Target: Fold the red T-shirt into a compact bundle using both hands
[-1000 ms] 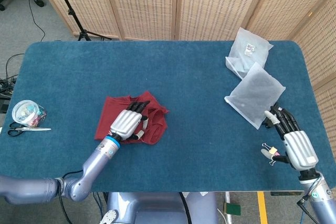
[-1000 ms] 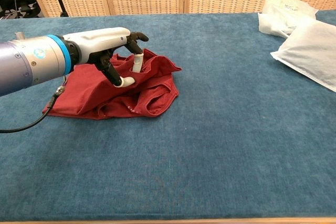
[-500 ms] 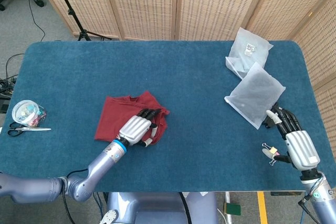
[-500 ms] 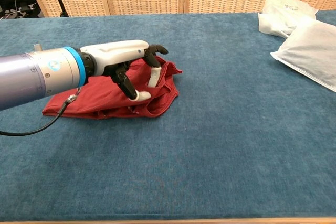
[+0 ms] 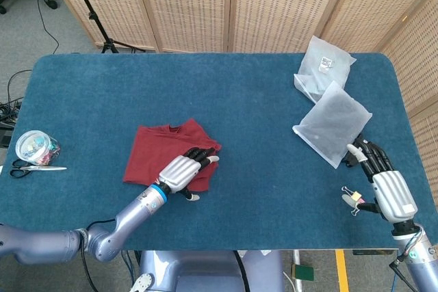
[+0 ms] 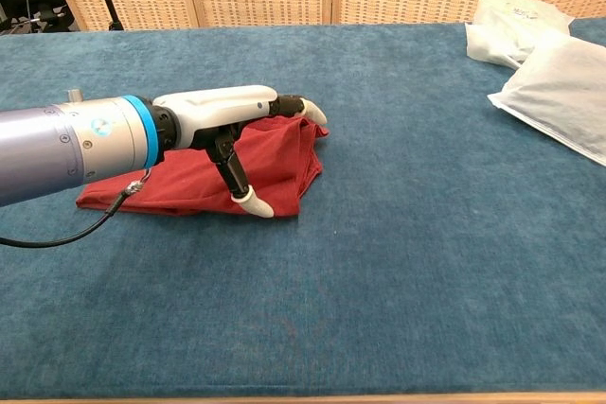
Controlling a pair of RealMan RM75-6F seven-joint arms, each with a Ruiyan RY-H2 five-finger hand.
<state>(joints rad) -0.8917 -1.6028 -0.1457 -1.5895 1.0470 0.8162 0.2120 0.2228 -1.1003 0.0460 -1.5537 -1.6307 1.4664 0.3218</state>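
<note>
The red T-shirt (image 5: pixel 152 154) lies folded in a rough rectangle on the blue table, left of centre; in the chest view the shirt (image 6: pixel 180 175) looks flat and layered. My left hand (image 5: pixel 183 170) lies over its right edge, fingers stretched out flat toward the right. In the chest view the left hand (image 6: pixel 237 113) hovers low over the cloth with the thumb pointing down at the shirt's front corner, holding nothing. My right hand (image 5: pixel 384 181) rests near the table's front right corner, fingers apart, empty; the chest view does not show it.
Two clear plastic bags (image 5: pixel 333 122) (image 5: pixel 323 66) lie at the back right, also seen as bags (image 6: pixel 559 82) in the chest view. A small binder clip (image 5: pixel 354 200) sits on my right thumb. A jar (image 5: pixel 35 147) and scissors (image 5: pixel 34 168) sit at the left edge.
My left hand slid rightward across the shirt to its right edge and straightened its fingers. The rumpled right flap now lies flatter. The right hand barely moved.
</note>
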